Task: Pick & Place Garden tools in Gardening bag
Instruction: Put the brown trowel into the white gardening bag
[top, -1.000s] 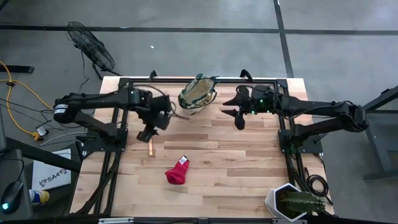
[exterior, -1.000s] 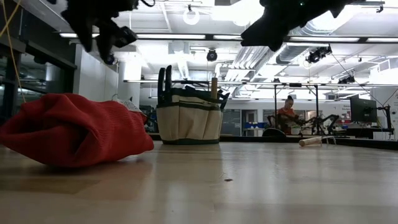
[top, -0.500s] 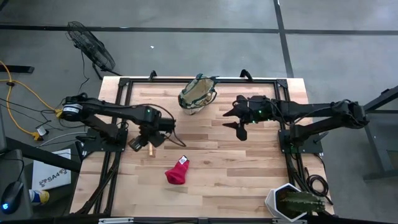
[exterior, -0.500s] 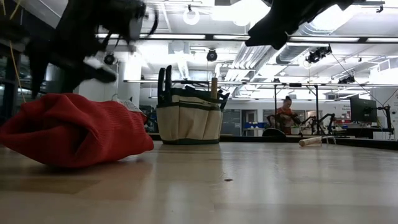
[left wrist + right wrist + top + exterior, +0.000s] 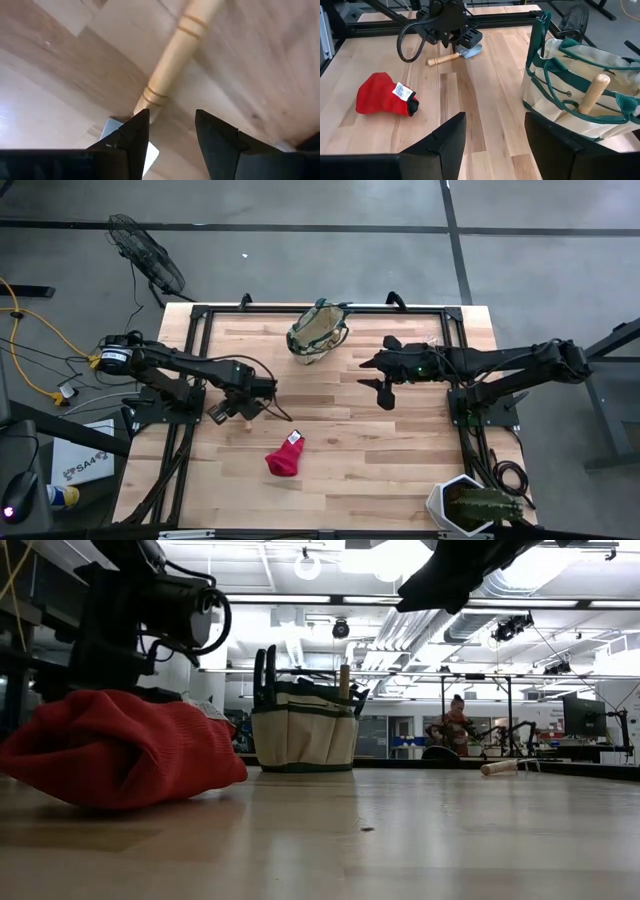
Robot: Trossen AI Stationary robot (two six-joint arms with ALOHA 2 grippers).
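Part-open left claw (image 5: 170, 132) hovers over the trowel (image 5: 172, 67) on table (image 5: 260, 75).

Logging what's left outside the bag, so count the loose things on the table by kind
Wooden-handled trowel: 1
Wooden-handled fork: 1
Red fabric piece: 1
Potted plant: 1
Total: 4

The trowel (image 5: 172, 60) lies on the bench (image 5: 400, 450) right under the left tool (image 5: 170, 131); the bag (image 5: 580, 90) sits beside the right tool (image 5: 492, 142).
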